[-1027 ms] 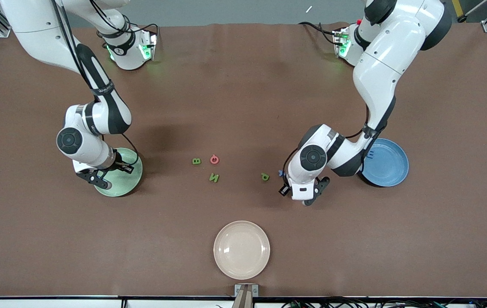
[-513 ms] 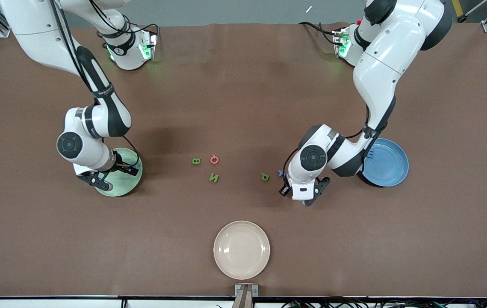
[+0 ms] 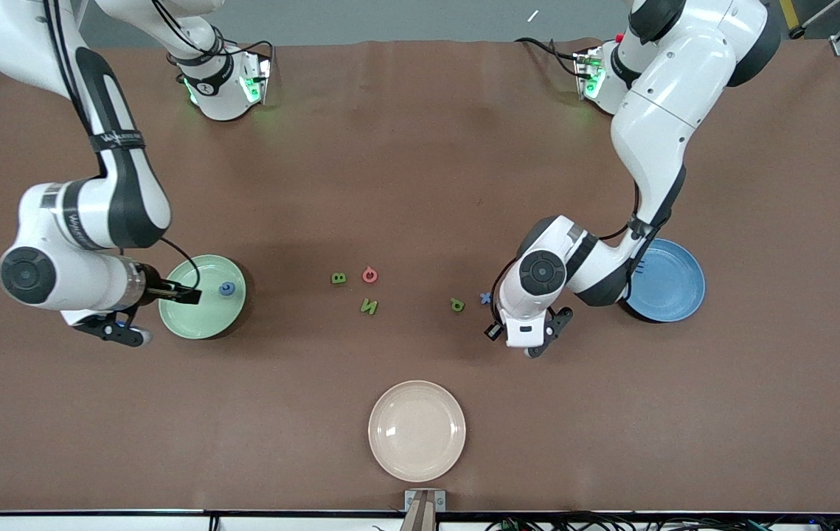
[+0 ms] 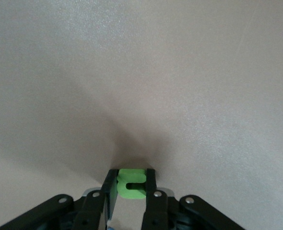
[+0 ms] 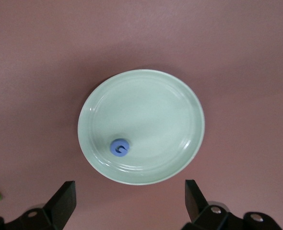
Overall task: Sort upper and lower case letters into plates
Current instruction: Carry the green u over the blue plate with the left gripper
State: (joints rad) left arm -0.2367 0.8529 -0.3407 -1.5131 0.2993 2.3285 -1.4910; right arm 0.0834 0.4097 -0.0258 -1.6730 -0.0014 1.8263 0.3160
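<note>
Left end effector [image 4: 131, 191] pinching a green letter [image 4: 131, 183] at the counter [image 3: 420, 147], beside the blue plate [image 3: 674, 284].
That plate lies toward the left arm's base; right end effector [image 5: 129, 203], spread, hangs above the green plate [image 5: 146, 110] holding a blue letter [image 5: 119, 147].

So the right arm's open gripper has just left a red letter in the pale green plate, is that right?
Not quite: the letter in the pale green plate is blue, not red, as the right wrist view shows. The right gripper is indeed open above it.

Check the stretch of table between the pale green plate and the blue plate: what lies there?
The front view shows five small letters between the pale green plate and blue plate: green B, red letter, two more green, one blue.
</note>
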